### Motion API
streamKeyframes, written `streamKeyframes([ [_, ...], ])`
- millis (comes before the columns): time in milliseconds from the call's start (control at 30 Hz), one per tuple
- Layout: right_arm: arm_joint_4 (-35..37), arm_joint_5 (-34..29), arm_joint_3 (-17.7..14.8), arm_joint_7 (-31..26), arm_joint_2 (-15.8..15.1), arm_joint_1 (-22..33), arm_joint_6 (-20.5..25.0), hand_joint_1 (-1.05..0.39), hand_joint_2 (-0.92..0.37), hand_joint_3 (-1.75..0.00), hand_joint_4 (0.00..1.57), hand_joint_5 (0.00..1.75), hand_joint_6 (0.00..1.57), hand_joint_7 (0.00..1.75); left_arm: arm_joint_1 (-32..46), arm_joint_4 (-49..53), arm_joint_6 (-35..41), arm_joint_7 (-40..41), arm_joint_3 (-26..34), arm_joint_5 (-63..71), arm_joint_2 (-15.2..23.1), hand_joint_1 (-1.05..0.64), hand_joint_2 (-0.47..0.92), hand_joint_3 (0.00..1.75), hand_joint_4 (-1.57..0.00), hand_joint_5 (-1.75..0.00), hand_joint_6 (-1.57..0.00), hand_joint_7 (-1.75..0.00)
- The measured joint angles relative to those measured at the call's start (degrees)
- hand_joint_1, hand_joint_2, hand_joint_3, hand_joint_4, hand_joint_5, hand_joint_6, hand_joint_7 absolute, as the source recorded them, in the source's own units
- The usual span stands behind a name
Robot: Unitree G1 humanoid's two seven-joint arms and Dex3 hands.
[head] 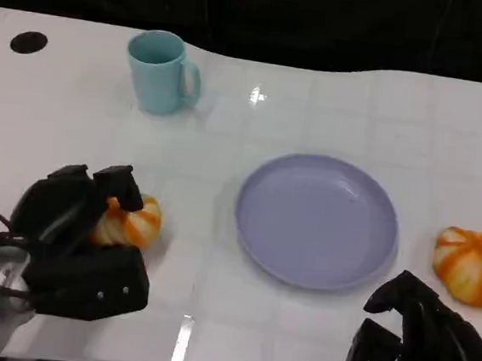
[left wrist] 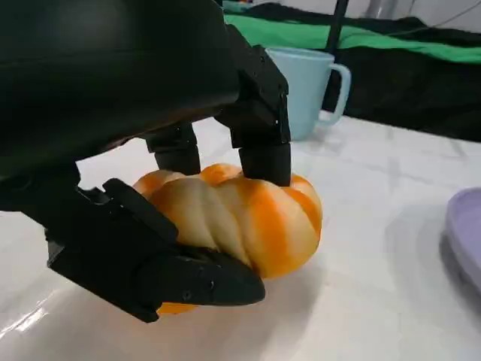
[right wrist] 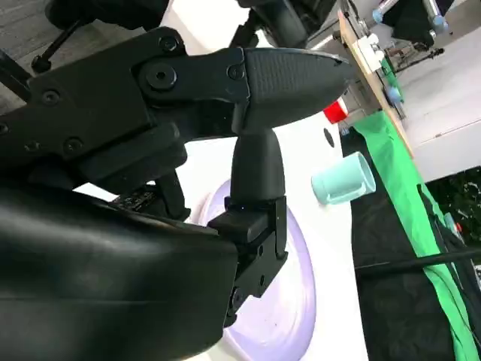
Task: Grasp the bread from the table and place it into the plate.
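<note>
White and glossy, the worktop point(head: 317, 102) carries a lavender plate point(head: 317, 220) near its middle, with nothing on it. An orange-and-cream striped bread point(head: 128, 221) lies left of the plate, apart from it, resting on the worktop. The left robot hand point(head: 78, 233) has its fingers point(left wrist: 263, 143) closed around this bread: the left wrist view shows fingertips pressing on top and a thumb against its near side. A second bread point(head: 470, 264) of the same colours sits right of the plate, just beyond its rim. The right robot hand point(head: 417, 343) hovers near that second bread, holding nothing, fingers bent and closed together. A light blue mug point(head: 160, 72) stands upright at the far left, well behind the held bread, handle turned toward the right. Black round holes point(head: 28, 41) mark the worktop's far corners. Behind it hangs dark cloth, with green fabric point(left wrist: 361, 41) seen in the wrist views.
</note>
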Motion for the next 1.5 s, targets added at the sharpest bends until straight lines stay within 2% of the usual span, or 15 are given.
streamKeyframes([
  [233, 0.55, -0.05, 0.01, 0.04, -0.01, -0.05, -0.01, -0.54, -0.92, -0.45, 0.71, 1.75, 0.41, 1.74, -0.37, -4.41, -0.06, -0.97, 0.74, -0.07, -0.37, -0.19, 0.61, 0.93, -0.82, -1.75, -0.63, -1.75],
  [500, 0.54, -0.04, 0.08, 0.04, -0.01, -0.05, -0.01, -0.55, -0.92, -0.45, 0.7, 1.75, 0.41, 1.75, -2.52, -6.48, -1.09, -1.99, 1.1, -0.82, -1.49, -0.21, 0.64, 0.95, -0.83, -1.75, -0.65, -1.75],
  [567, 0.54, -0.06, 0.11, 0.04, 0.0, -0.04, -0.01, -0.55, -0.92, -0.45, 0.7, 1.75, 0.41, 1.75, -3.08, -6.69, -1.47, -2.0, 1.12, -1.11, -2.08, -0.21, 0.61, 0.99, -0.85, -1.75, -0.65, -1.75],
  [800, 0.47, 0.04, 0.2, 0.0, 0.1, 0.02, -0.01, -0.54, -0.92, -0.44, 0.69, 1.75, 0.4, 1.74, -4.51, -7.87, -1.95, -3.2, 1.21, -1.76, -4.31, -0.23, 0.62, 1.12, -0.89, -1.75, -0.7, -1.75],
  [1133, 0.24, 0.04, 0.35, 0.33, 0.1, 0.08, 0.08, -0.54, -0.92, -0.44, 0.7, 1.75, 0.41, 1.73, -6.69, -8.29, -2.27, -5.38, 0.66, -1.79, -7.28, -0.23, 0.62, 1.19, -0.9, -1.75, -0.71, -1.75],
  [1500, 0.21, -0.02, 0.63, 0.37, 0.11, 0.5, 0.03, -0.53, -0.92, -0.45, 0.69, 1.75, 0.43, 1.72, -8.8, -8.33, -2.68, -6.91, -2.27, -1.28, -10.08, -0.23, 0.55, 1.14, -0.91, -1.75, -0.7, -1.75],
])
